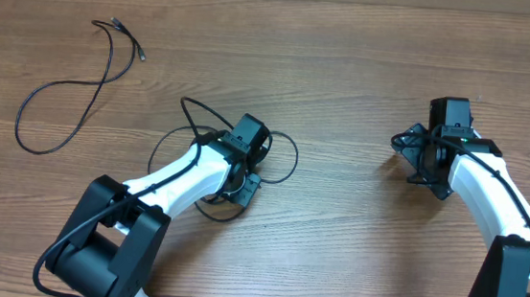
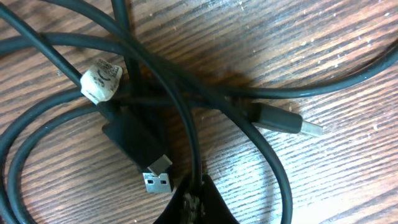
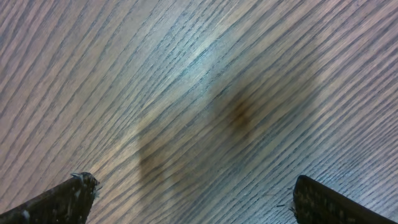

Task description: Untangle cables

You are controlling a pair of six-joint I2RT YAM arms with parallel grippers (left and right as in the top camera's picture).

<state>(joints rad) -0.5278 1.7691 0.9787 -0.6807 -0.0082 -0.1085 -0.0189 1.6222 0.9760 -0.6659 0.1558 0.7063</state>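
The left tool [image 2: 196,200] sits low over the counter [image 1: 352,252], clenched on one black strand of the tangle of cables [image 2: 191,137]. Just past its tips, a flat silver-mouthed plug [image 2: 158,177] lies on the wood, and a slimmer plug [image 2: 283,121] points right, with strands crossing over both. A white tag [image 2: 101,79] wraps one cord at the knot. From above, the tangle's loops spread around this tool near the middle of the counter. The right tool [image 3: 193,196] hangs released over bare wood, well apart from the tangle. Farthest off, at the back left, a lone cable [image 1: 19,125] lies in a loose open curl.
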